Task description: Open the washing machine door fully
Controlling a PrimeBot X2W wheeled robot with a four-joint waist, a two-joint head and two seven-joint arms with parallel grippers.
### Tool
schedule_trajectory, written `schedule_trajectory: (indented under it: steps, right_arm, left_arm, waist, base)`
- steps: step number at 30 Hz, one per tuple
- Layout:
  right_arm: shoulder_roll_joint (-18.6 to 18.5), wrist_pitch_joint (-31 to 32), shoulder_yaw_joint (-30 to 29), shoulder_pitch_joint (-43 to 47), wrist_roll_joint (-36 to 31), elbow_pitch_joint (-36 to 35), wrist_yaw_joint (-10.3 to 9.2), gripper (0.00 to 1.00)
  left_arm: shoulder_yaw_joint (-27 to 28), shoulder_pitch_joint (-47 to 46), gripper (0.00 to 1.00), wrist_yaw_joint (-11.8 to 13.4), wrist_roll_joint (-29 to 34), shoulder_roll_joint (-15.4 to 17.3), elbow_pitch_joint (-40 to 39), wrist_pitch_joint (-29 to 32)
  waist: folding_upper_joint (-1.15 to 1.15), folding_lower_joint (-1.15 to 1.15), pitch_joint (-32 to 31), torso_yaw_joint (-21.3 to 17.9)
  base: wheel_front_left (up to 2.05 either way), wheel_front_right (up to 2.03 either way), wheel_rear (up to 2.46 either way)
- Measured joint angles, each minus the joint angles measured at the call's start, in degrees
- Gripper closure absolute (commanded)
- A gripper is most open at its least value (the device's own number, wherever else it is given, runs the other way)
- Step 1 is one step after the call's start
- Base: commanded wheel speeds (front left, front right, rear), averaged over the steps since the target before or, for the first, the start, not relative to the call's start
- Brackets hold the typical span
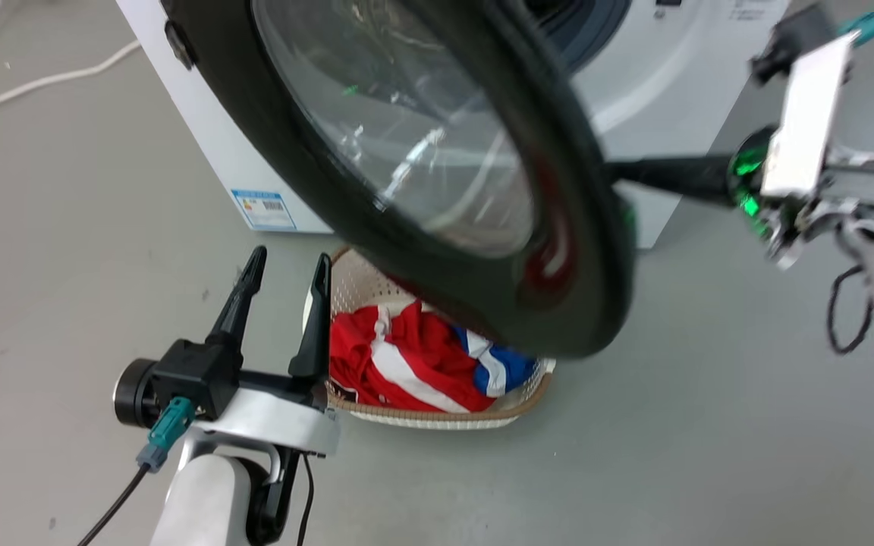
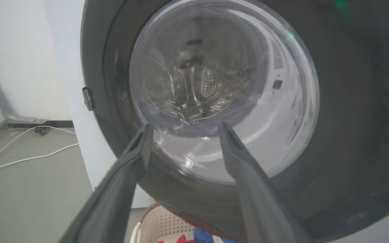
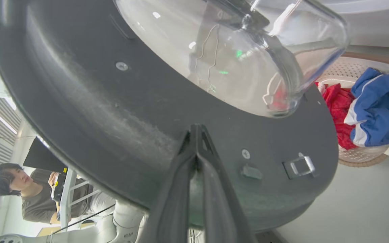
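One washing machine door hangs ajar. Below it the left gripper gapes empty; the right gripper, pinched closed, touches its rim.

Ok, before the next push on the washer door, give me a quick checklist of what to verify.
1. Right claw shut, with its tips at the inner face of the washing machine door: ok.
2. Left claw open and empty: ok.
3. Door fully open: not ok. It looks only partly swung.
4. Clearance between the door's lower rim and the laundry basket beneath it: cannot tell.
5. Person beyond the door is out of its swing: cannot tell.
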Motion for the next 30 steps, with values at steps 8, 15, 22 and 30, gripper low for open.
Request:
schedule_trajectory:
  steps: [8,15,22,30]
  right_arm:
    - [2.9,0.0,2.4,7.8,0.4,-8.0,0.0,1.0]
    - [6.6,-1.6,4.4,12.5,0.4,-11.6,0.0,1.0]
    - [9.1,-3.2,5.6,15.3,-0.1,-12.0,0.0,1.0]
    - [10.2,-14.4,0.8,17.3,-2.5,-14.6,0.0,1.0]
  left_arm:
    - [-0.3,2.1,0.0,0.0,0.1,0.0,0.9,0.0]
    - [-1.8,2.6,0.0,0.0,-0.8,0.2,2.4,0.0]
    - [-1.8,3.5,0.0,-0.1,-1.0,0.5,2.8,0.0]
    - [-1.5,4.3,0.0,-0.1,-1.1,0.8,3.0,0.0]
  waist:
    - [0.0,0.0,-3.8,0.0]
    - [0.0,0.0,-5.5,0.8]
    - [0.0,0.0,-6.6,1.1]
    - [0.0,0.0,-7.1,0.3]
  base:
    - [0.0,0.0,0.0]
    - [0.0,0.0,0.0]
    - [0.0,0.0,0.0]
    - [0.0,0.0,0.0]
